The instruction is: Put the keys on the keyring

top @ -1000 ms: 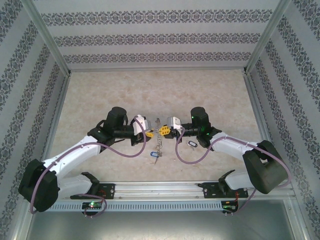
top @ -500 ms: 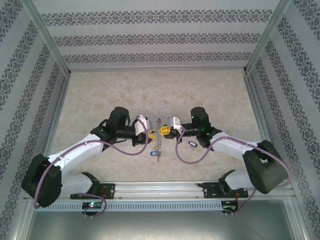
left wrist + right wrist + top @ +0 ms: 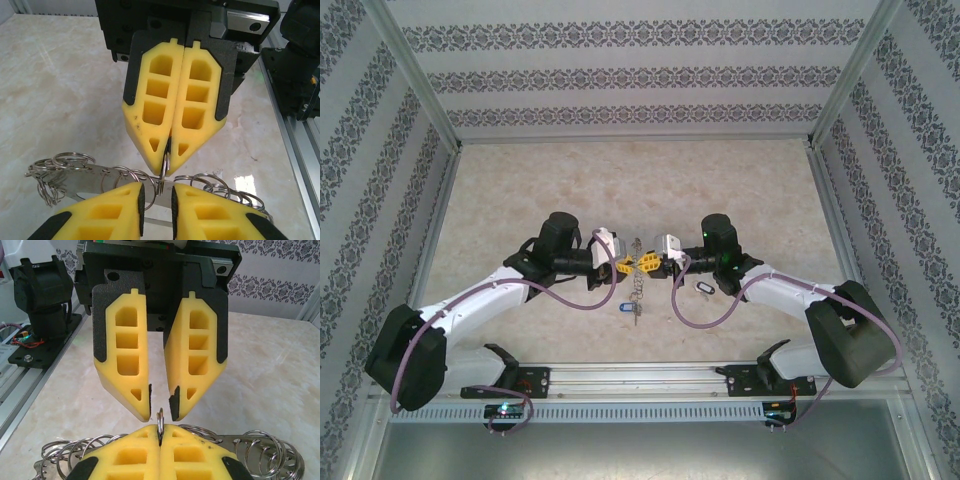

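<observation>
The bench (image 3: 520,190) carries everything, and my two grippers meet tip to tip at its middle. My right gripper (image 3: 642,264) is pressed together, pinching one thin ring (image 3: 160,419) that stands upright. My left gripper (image 3: 628,266) faces it with its fingers narrowly spread, the ring's wire in that gap and not squeezed. The keyring (image 3: 638,288), a bunch of silvery rings and keys too many to count, runs from there toward the near edge. I count one blue-headed key, at the bunch's near end, and one black-headed key (image 3: 702,288) lying apart to its right.
</observation>
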Motion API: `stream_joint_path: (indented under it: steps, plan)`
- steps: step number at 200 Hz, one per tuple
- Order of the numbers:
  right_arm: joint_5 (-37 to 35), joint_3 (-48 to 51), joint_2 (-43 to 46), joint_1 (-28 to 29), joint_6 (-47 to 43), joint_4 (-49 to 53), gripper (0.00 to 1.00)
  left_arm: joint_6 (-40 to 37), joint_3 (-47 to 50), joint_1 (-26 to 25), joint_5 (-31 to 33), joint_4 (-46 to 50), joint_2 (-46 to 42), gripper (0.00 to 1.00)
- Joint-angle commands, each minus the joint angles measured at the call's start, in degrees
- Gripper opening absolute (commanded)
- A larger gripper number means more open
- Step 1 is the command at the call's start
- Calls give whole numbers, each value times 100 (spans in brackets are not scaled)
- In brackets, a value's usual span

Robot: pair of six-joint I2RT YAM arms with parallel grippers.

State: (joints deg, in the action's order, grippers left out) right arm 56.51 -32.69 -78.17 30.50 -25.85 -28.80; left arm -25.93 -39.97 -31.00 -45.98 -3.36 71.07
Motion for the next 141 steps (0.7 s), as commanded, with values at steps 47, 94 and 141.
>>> stream_joint_path:
  steps: [47,94,141]
  plan:
    - [353,-36,102,35,9,-319,0,-186,-46,20,-274,-98,95,17]
    - [221,-87,-20,129,-105,-140,0,-209,-33,23,-299,-150,-33,12]
    - [-58,-148,-23,132,-566,508,0,-502,-252,20,-41,482,-26,0]
